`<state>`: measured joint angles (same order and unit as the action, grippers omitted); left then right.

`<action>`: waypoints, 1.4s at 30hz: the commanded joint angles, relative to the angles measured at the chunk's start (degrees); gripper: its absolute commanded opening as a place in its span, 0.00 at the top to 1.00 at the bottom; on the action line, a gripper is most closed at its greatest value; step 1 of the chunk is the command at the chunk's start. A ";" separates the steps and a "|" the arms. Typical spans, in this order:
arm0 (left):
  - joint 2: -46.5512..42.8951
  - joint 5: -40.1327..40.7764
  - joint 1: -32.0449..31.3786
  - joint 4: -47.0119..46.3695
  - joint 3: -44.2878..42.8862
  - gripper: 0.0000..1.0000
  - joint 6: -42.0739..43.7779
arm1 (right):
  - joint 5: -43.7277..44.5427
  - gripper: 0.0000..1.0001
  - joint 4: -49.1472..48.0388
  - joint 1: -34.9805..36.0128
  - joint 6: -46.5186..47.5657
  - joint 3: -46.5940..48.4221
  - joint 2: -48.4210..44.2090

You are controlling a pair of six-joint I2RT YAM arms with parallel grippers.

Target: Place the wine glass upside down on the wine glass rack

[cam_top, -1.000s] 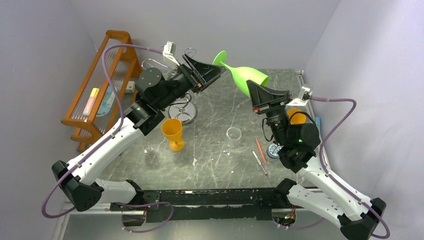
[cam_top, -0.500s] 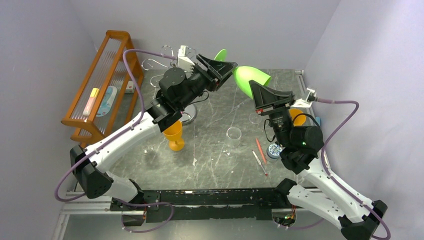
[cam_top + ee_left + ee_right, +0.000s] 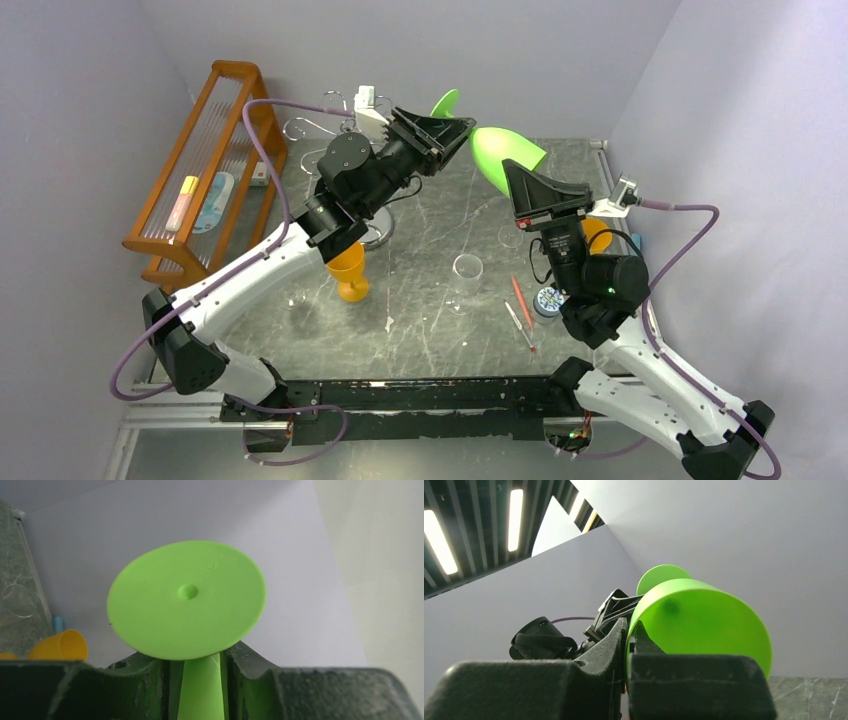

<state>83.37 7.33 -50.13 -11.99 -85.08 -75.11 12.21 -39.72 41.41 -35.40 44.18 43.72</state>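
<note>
A green plastic wine glass [image 3: 507, 153] hangs on its side in the air above the back of the table, foot [image 3: 446, 102] to the left. My right gripper [image 3: 510, 170] is shut on the bowl's rim; in the right wrist view [image 3: 629, 630] the rim [image 3: 704, 620] sits between its fingers. My left gripper [image 3: 460, 132] is closing round the stem just under the foot [image 3: 186, 600], which fills the left wrist view [image 3: 197, 665]. The silver wire wine glass rack [image 3: 305, 128] stands behind my left arm, and its round base [image 3: 374, 236] is partly hidden.
An orange wooden slatted rack [image 3: 200, 140] stands along the left wall. An orange goblet [image 3: 345, 268] and a clear glass [image 3: 467, 270] stand mid-table. An orange cup [image 3: 594, 232], two pens [image 3: 520, 305] and a small round thing [image 3: 547, 300] lie near my right arm.
My left arm moved a little to the right at the glass, and its jaws now sit round the stem. The right gripper kept holding the bowl and shifted slightly.
</note>
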 commanded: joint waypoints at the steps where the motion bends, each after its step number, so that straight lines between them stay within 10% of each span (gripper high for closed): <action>1: 0.55 1.21 -0.74 -3.96 -3.04 0.67 -0.20 | -0.60 1.00 -0.63 0.15 -0.85 -1.77 -0.82; 13: 1.17 0.04 -0.94 -3.15 -6.52 0.95 6.02 | -3.92 0.99 2.04 0.11 3.32 -2.26 -2.65; 17: 0.51 -0.31 -0.97 -1.90 -6.27 0.95 10.67 | -2.04 0.31 11.25 0.14 3.59 0.49 -4.51; 20: -0.48 -0.23 -0.89 -2.17 -4.93 0.95 15.27 | -1.44 0.14 19.10 0.16 3.57 2.56 -6.77; 27: -2.73 2.26 -0.91 -1.79 -3.73 0.95 35.13 | 3.04 0.06 38.52 0.14 0.02 5.84 -11.77; 42: -5.64 -19.33 -0.94 -4.14 1.95 0.95 74.16 | -3.30 0.19 65.08 0.12 -15.62 39.33 3.53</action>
<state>79.15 -3.64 -50.83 -11.70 -85.82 -13.06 10.92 14.85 41.43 -42.63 79.20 42.98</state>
